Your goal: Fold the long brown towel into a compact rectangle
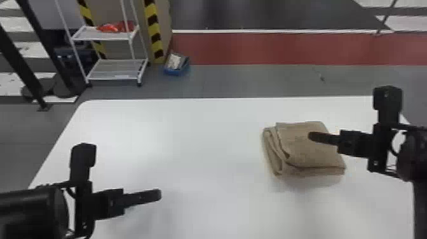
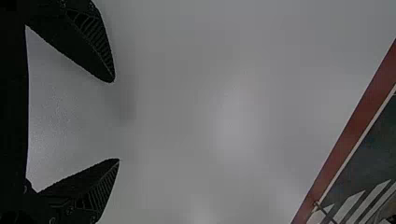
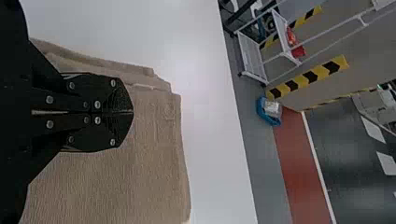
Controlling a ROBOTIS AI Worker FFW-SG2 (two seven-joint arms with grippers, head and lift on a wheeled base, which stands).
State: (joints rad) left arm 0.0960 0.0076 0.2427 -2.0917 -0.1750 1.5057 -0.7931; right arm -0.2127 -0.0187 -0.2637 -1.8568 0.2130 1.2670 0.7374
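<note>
Holds the right arm (image 1: 416, 152) inward from the right edge of the head view, almost level, and points the right gripper (image 1: 310, 136) toward the middle of the bench (image 1: 197, 133), across the top of the folded brown towel (image 1: 305, 149). In the right wrist view, has both fingers (image 3: 122, 100) of this gripper closed, flat one against the other, near the layered side of the towel; cannot tell if touching the cloth or only above it. Holds the left arm (image 1: 28, 209) inward from the lower left, and points the left gripper (image 1: 158, 194) toward the middle also, turned slightly forward, over the left part of the bench, well apart from the towel. In the left wrist view, has these two fingers (image 2: 95, 53) spread wide from each other. On the right part of the bench, can see the towel lying as a compact, thick, nearly rectangular pile, with stacked folds along its left side.
</note>
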